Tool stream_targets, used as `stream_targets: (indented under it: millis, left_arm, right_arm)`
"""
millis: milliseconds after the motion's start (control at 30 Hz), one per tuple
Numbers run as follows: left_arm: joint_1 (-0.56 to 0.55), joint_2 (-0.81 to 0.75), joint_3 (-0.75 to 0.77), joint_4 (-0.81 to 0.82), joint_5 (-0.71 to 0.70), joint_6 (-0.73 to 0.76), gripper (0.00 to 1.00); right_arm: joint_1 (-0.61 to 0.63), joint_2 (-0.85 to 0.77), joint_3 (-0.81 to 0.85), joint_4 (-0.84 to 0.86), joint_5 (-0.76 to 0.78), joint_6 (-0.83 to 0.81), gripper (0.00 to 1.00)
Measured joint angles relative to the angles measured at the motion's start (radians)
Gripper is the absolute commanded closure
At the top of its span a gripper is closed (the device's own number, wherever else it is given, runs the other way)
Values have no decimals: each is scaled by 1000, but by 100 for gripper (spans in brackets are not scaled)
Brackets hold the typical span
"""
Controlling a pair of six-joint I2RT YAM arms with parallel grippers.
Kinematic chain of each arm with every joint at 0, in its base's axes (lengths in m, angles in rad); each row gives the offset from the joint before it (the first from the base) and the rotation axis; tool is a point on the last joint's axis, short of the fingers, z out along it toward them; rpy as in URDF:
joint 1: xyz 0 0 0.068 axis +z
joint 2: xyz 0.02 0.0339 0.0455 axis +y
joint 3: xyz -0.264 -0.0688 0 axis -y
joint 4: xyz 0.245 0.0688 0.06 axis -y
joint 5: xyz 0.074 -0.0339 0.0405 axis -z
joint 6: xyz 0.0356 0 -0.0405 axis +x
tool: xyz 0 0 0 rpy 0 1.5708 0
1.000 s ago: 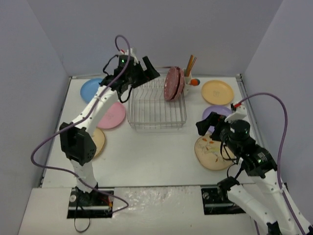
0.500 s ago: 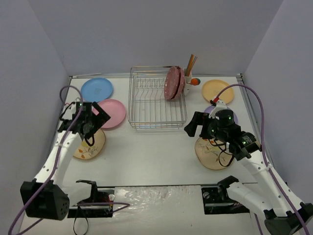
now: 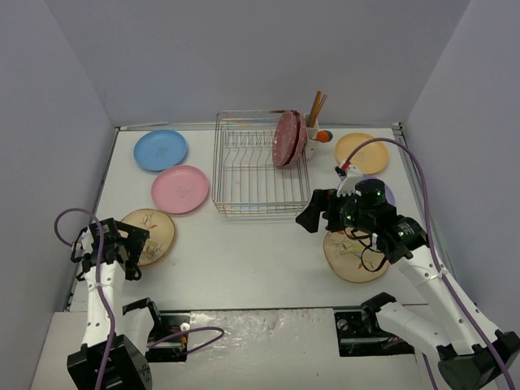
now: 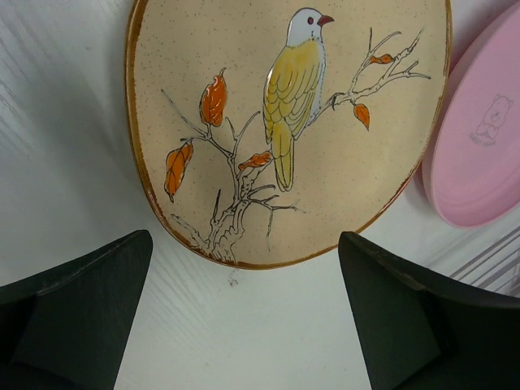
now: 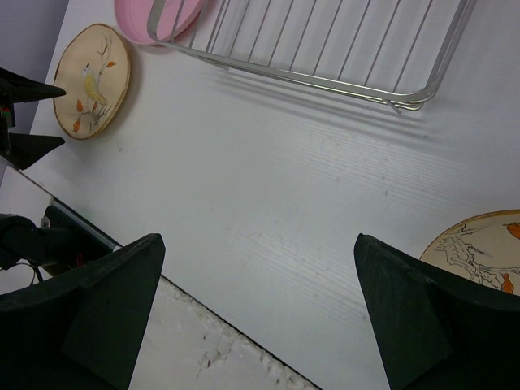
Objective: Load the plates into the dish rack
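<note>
The silver wire dish rack (image 3: pixel 258 172) stands at the back middle, with two scalloped dark-pink plates (image 3: pixel 288 138) upright in its right end. Flat on the table lie a blue plate (image 3: pixel 161 149), a pink plate (image 3: pixel 179 188), an orange-yellow plate (image 3: pixel 361 153) and two beige plates (image 3: pixel 154 234) (image 3: pixel 354 258). A lavender plate (image 3: pixel 385 192) is mostly hidden by the right arm. My left gripper (image 3: pixel 130 248) (image 4: pixel 244 325) is open and empty just short of the left beige bird plate (image 4: pixel 284 122). My right gripper (image 3: pixel 310 216) (image 5: pixel 260 325) is open and empty above bare table in front of the rack (image 5: pixel 325 41).
A white utensil cup (image 3: pixel 314 132) with sticks hangs on the rack's right back corner. Grey walls close in the left, right and back sides. The table's front edge (image 5: pixel 203 325) shows under my right gripper. The pink plate (image 4: pixel 483 154) lies right of the bird plate.
My left arm has swung from the rack's back left corner down to the near left, by the beige bird plate. My right gripper has moved left and away from the right beige plate.
</note>
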Motion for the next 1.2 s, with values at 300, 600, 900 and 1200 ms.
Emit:
stream_targets:
  millis: [300,600,900,1200]
  left_arm:
    - [39,-1,-43,36,21,1,5]
    - [40,28,-155,178,54,-29,24]
    - [42,-1,-231,294,59,-100,53]
    - [46,-70,-291,297,35,-176,98]
  right_arm:
    - [1,25,0,8,-56,-36,0]
    - [18,31,0,20,-73,-53,0]
    - [29,31,0,28,-74,-67,0]
    - [34,31,0,35,-74,-74,0]
